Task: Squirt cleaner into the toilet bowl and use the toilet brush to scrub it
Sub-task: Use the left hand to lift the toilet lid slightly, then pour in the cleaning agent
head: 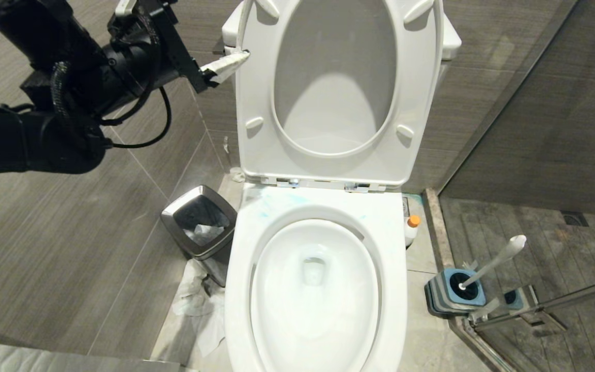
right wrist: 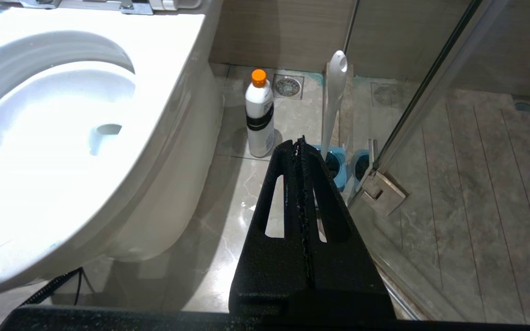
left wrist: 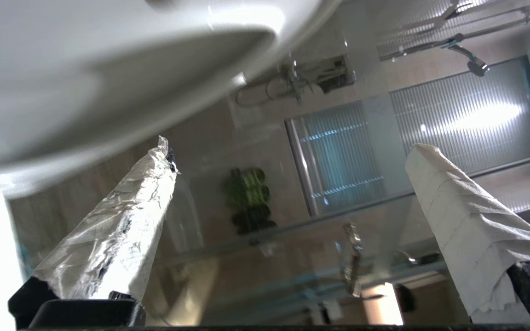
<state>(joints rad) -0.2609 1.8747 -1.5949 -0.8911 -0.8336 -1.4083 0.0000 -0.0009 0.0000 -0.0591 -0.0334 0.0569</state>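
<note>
The left gripper (head: 225,64) is hanging wide open and empty up beside the raised seat and lid (head: 336,93), its paper-wrapped fingers (left wrist: 122,230) gripping nothing. The right gripper (right wrist: 299,142) is sitting pressed shut, empty, low beside the toilet bowl (head: 235,289). Nothing's squirted yet, I'd say: the cleaner bottle (right wrist: 259,117) is standing capped on the floor, the toilet brush (head: 494,261) resting in its holder (head: 450,294). Next comes reaching for that bottle.

Chrome-rimmed square bin (head: 200,221) beside crumpled paper (head: 199,310) on the tiled floor (head: 60,248).
</note>
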